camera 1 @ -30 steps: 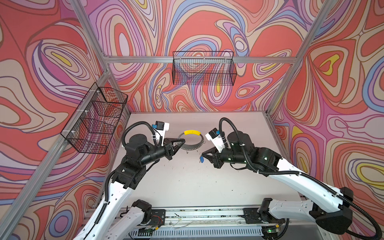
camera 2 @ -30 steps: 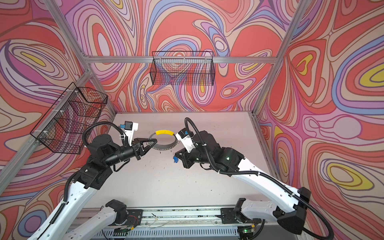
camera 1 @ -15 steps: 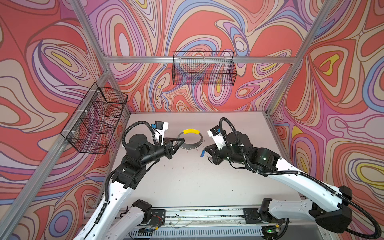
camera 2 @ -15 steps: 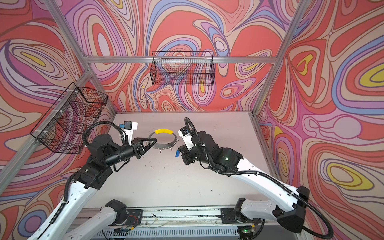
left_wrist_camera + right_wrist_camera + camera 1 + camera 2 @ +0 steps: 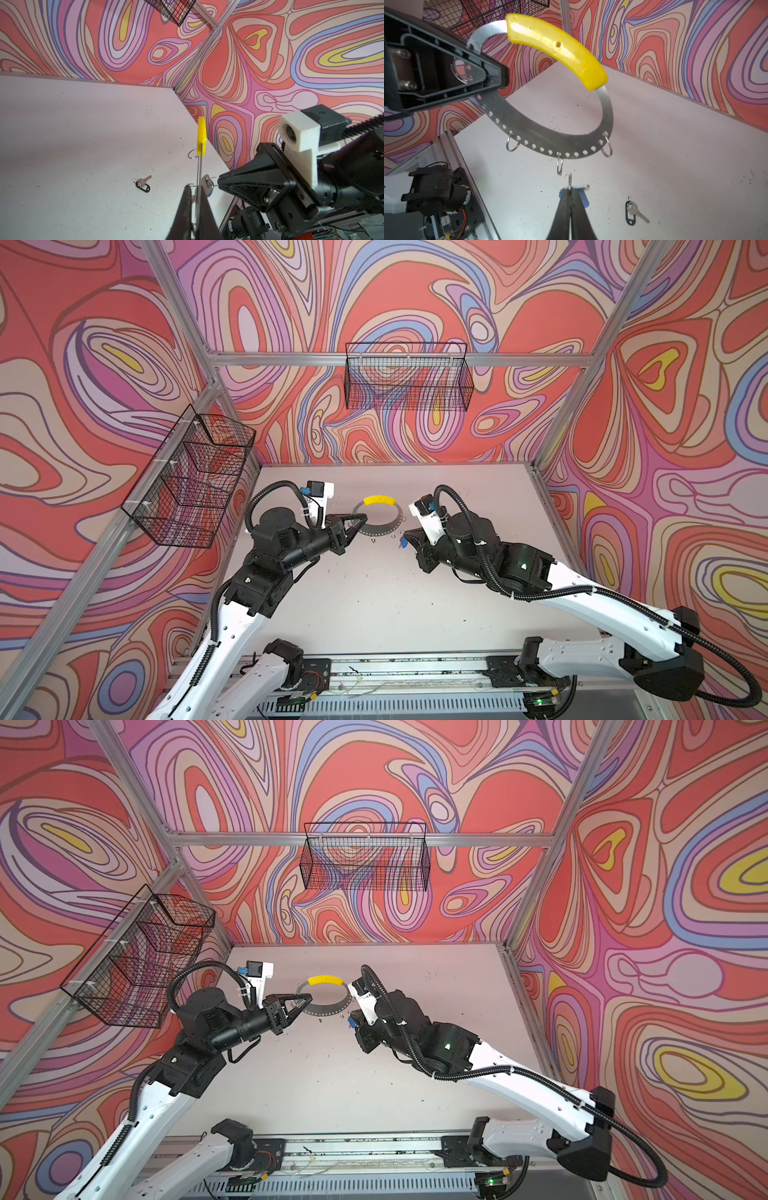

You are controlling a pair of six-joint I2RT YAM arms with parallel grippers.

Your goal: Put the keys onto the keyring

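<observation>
The keyring [image 5: 384, 531] [image 5: 328, 1011], a flat grey perforated ring with a yellow sleeve [image 5: 556, 47], stands upright above the table. My left gripper [image 5: 361, 519] [image 5: 195, 188] is shut on its left rim. Small wire loops [image 5: 560, 166] hang from its lower edge. My right gripper [image 5: 570, 190] [image 5: 406, 536] is shut on the split ring of the blue-tagged key [image 5: 584, 197] [image 5: 208, 185], just below and to the right of the keyring and apart from it. The black-tagged key [image 5: 632, 209] [image 5: 143, 185] lies flat on the table; the right arm hides it in both top views.
Two black wire baskets hang on the walls, one at the back [image 5: 407, 377] and one at the left [image 5: 187, 481]. Aluminium frame posts [image 5: 557, 439] edge the white table [image 5: 374, 605]. The arm bases sit on a rail [image 5: 395, 668] at the front.
My right gripper has carried the blue-tagged key a little farther back, closer to the keyring's lower edge. The left gripper and the keyring have stayed in place.
</observation>
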